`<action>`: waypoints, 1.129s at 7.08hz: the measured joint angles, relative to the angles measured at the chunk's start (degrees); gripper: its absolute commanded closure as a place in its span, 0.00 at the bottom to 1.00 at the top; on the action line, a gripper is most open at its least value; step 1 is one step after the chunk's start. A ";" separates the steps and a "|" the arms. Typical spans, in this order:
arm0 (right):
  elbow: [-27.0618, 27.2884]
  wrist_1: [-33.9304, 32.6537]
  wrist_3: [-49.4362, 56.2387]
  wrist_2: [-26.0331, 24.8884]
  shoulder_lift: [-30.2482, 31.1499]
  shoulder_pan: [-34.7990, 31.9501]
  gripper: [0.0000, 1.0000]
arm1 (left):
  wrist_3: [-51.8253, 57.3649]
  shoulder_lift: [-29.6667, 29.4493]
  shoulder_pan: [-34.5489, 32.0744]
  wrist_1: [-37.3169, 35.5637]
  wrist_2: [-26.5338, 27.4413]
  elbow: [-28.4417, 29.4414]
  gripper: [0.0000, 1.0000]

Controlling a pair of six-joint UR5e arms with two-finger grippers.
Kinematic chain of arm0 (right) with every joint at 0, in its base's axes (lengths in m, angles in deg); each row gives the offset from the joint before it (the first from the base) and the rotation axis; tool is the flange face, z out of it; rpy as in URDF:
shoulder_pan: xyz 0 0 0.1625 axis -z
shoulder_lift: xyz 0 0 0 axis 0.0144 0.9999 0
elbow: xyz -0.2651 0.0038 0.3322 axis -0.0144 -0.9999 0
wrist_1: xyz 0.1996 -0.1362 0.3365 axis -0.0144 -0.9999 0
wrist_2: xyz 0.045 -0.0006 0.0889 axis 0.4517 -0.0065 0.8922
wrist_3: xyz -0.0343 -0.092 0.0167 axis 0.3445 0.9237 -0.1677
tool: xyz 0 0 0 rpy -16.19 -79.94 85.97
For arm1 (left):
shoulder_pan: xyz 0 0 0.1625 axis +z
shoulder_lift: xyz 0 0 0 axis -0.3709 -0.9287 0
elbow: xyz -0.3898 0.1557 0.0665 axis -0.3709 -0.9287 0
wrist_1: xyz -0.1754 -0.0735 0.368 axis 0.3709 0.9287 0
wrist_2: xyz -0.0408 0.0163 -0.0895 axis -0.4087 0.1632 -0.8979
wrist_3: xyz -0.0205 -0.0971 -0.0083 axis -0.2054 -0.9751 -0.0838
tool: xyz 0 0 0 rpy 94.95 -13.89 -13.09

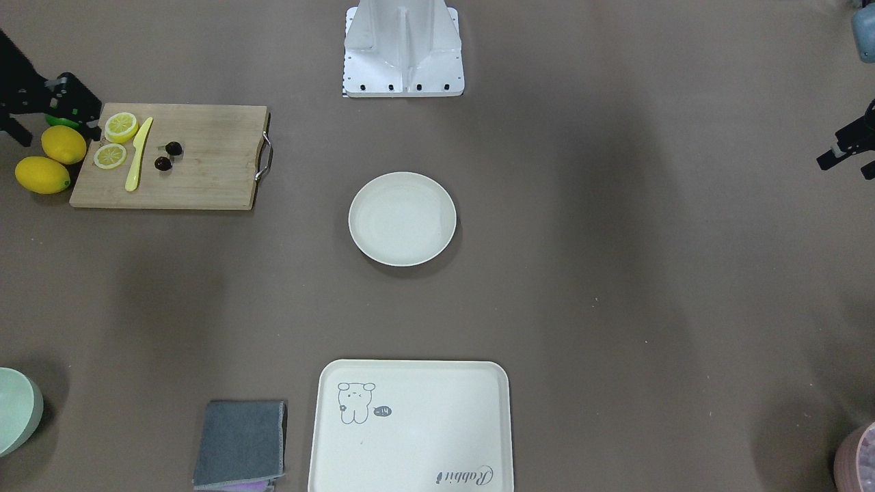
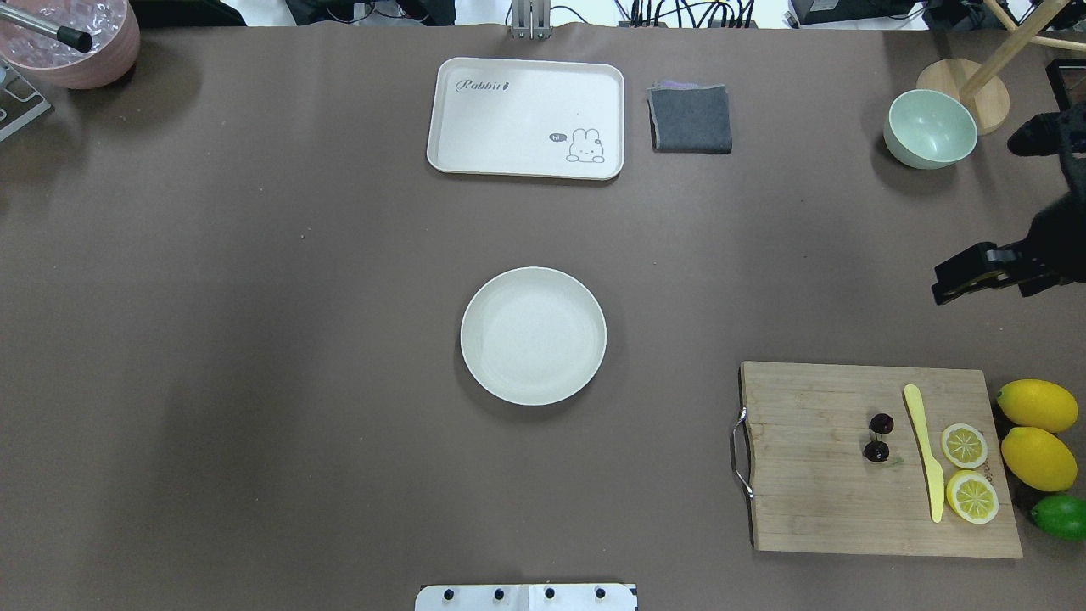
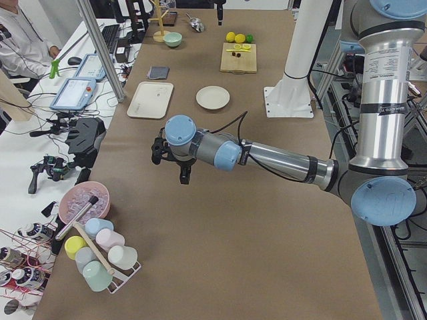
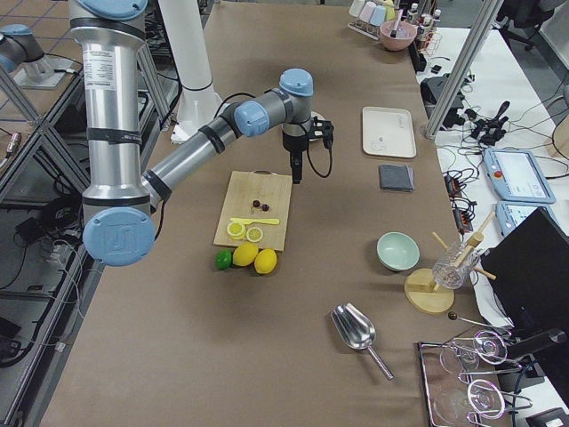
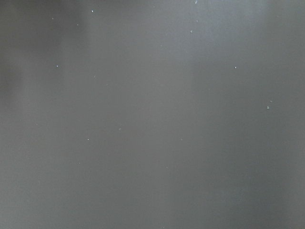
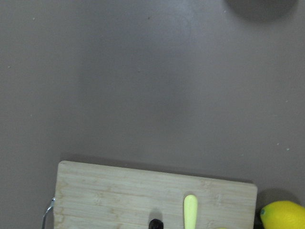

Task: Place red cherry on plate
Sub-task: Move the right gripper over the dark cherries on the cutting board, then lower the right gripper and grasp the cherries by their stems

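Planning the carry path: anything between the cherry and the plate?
Nothing visible. The red cherry lies on the cutting board; toward the plate there is only bare board, its low metal handle, then bare table. The yellow knife lies on the cherry's far side.

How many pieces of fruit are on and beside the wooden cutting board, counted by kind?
Whole lemons: 2
Lemon slices: 2
Lime: 1
Dark red cherries: 2, lying separately
Total: 7
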 measured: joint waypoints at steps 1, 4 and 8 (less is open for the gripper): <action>1.63 1.04 -6.21 -3.71 0.78 5.53 0.01 | -0.01 0.90 -0.29 -0.02 -0.09 -0.89 0.03; -2.09 20.51 -15.92 -10.46 10.27 14.15 0.03 | 0.05 2.48 -1.00 -0.01 -0.42 -2.28 0.03; -5.83 31.23 -30.62 -20.01 15.12 23.27 0.03 | 0.04 2.95 -2.56 0.04 -0.57 -3.71 0.03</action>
